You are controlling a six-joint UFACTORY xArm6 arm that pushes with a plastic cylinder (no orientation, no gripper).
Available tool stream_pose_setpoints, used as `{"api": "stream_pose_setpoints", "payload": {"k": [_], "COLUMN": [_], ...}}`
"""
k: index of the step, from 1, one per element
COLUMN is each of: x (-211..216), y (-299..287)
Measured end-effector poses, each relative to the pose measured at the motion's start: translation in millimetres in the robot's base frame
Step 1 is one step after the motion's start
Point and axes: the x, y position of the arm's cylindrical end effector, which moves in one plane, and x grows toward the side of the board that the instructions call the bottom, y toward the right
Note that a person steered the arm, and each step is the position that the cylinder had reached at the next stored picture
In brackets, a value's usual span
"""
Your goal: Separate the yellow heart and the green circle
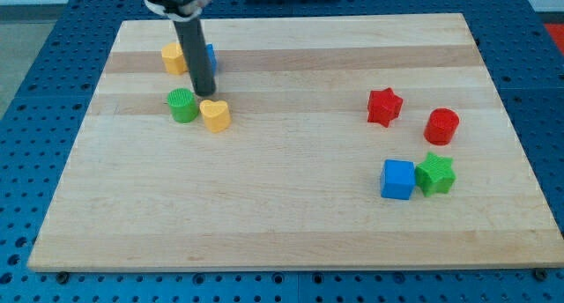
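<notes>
Resting my tip (205,95) just behind yellow heart (214,114), beside green circle (182,105); no gripper fitted.

Wooden board with eight blocks on it

I see the board (264,206) carrying two groups. At the view's top left: a green circle (182,105) just beside a yellow heart (214,114), and above them a yellow block (174,58) and a blue block (210,56), partly hidden by my rod. At the view's right: a red star (384,107), a red cylinder (441,126), and a blue cube (397,179) touching a green star (435,173).
</notes>
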Motion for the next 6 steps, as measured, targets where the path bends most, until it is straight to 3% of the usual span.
{"api": "stream_pose_setpoints", "payload": {"k": [1,2,5,6], "x": [1.4,57.5,121.0,106.8], "y": [45.9,72.6,34.9,11.4]}}
